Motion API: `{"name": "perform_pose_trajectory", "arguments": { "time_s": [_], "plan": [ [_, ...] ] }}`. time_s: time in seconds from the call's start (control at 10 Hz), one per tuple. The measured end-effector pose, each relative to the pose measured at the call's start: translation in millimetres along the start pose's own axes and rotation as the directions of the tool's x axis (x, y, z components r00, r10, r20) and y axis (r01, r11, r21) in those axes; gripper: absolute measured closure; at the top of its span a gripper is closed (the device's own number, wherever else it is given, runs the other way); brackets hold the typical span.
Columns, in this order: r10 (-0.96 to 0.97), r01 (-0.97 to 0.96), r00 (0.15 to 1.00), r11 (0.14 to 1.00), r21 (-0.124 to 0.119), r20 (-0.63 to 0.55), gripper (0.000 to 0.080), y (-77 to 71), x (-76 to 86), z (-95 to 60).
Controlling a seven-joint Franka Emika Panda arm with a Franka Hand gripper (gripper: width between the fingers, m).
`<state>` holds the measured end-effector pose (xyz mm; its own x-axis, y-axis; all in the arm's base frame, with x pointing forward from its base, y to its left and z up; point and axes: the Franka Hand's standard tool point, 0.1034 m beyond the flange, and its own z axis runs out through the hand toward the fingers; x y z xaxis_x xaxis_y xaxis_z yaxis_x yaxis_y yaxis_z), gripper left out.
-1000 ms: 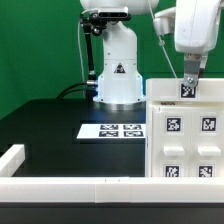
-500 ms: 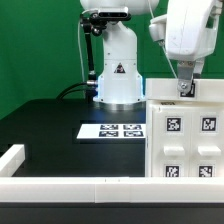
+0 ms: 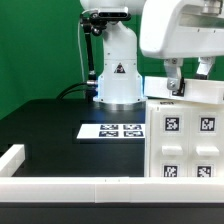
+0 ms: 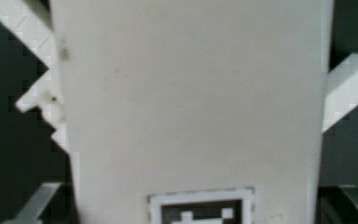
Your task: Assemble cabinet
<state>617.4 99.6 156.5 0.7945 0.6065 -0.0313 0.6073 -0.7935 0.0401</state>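
Note:
The cabinet (image 3: 186,140), a big white box with several black-and-white tags on its face, stands at the exterior view's right. My gripper (image 3: 188,80) is at the cabinet's upper back edge, with one finger on each side of it. In the wrist view a wide white cabinet panel (image 4: 185,100) fills the middle, with a tag (image 4: 202,208) low down between the fingers. My gripper (image 4: 197,212) looks shut on that panel. Two drawer blocks show in the exterior view.
The marker board (image 3: 112,130) lies on the black table beside the cabinet. A long white rail (image 3: 70,187) runs along the front edge, with a short arm (image 3: 12,155) at the exterior view's left. The robot's base (image 3: 117,75) stands behind.
My hand has moved towards the exterior view's left and looms larger. The tag that showed between the fingers is now partly hidden in the exterior view.

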Motion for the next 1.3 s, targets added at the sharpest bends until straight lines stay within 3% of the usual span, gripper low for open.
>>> {"name": "perform_pose_trajectory", "arguments": {
  "time_s": [0.2,0.3,0.7,0.9,1.1,1.2,1.3],
  "plan": [
    [0.366,-0.365,0.931,0.929,0.063,0.001,0.0248,-1.6,-6.0,1.4],
    [0.476,-0.476,0.879,0.876,0.074,0.014,0.0248,-1.7,-5.9,1.4],
    [0.679,-0.679,0.734,0.731,0.07,0.03,0.0248,-3.2,-4.6,1.1],
    [0.843,-0.844,0.535,0.532,0.067,0.047,0.0248,-5.6,-3.2,-0.2],
    [0.975,-0.976,0.212,0.208,0.071,0.06,0.0248,-4.8,-1.7,0.0],
    [0.994,-0.992,0.091,0.085,0.091,0.057,0.0248,-5.1,0.5,-0.2],
    [0.996,-0.994,0.063,0.058,0.09,0.059,0.0248,-5.0,0.1,0.2]
  ]
}}
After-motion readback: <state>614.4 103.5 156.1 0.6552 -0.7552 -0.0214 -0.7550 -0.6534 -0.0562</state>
